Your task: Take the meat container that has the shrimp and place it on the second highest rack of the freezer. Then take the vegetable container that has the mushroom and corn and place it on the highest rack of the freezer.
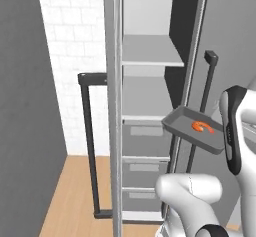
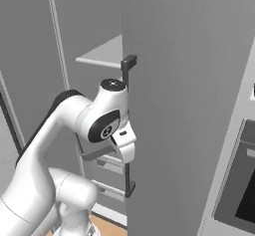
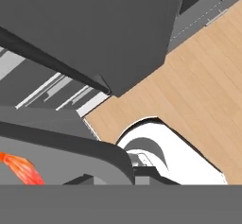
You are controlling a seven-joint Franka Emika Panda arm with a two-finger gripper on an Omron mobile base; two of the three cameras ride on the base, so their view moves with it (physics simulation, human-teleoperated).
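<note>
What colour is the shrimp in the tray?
Orange-red. The shrimp shows best in the left base view, lying in the dark grey tray.

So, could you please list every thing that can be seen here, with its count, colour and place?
container: one, dark grey, held up in front of the open freezer, level with its lower shelves
shrimp: one, orange, inside the container
freezer shelves: two flat, light grey, upper part of the freezer
freezer drawers: about three, grey, below the shelves
door handles: two, black, one on each open door
floor: wood, light brown
wall: white brick, at left behind
gripper: one, dark, shut on the container rim
</note>
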